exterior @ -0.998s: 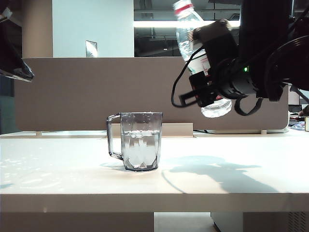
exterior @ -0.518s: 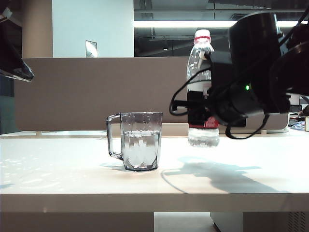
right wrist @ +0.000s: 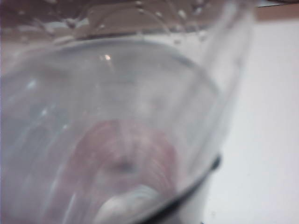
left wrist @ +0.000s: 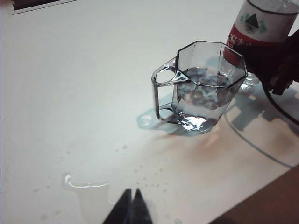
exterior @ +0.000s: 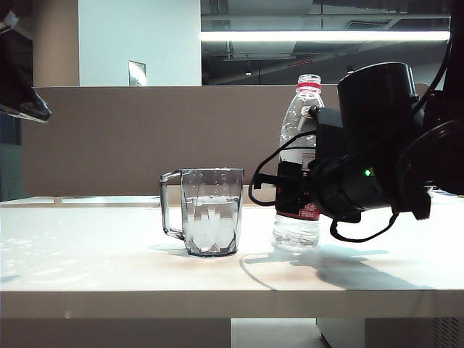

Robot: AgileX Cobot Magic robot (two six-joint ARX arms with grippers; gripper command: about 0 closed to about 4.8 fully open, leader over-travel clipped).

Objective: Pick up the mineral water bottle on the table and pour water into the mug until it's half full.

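Since the earlier frames the mineral water bottle (exterior: 299, 174) has swung from tilted overhead to upright, its base at or just above the surface (exterior: 109, 268) beside the mug (exterior: 210, 212). The right gripper (exterior: 290, 192) holds it at the label, jaws closed on its body. The mug appears about half full of water (left wrist: 198, 93): pouring looks done, and setting down is in hand; next, release and retreat. The left wrist view shows spilled droplets and the left gripper (left wrist: 131, 208), jaws together, idle. The right wrist view shows only blurred bottle.
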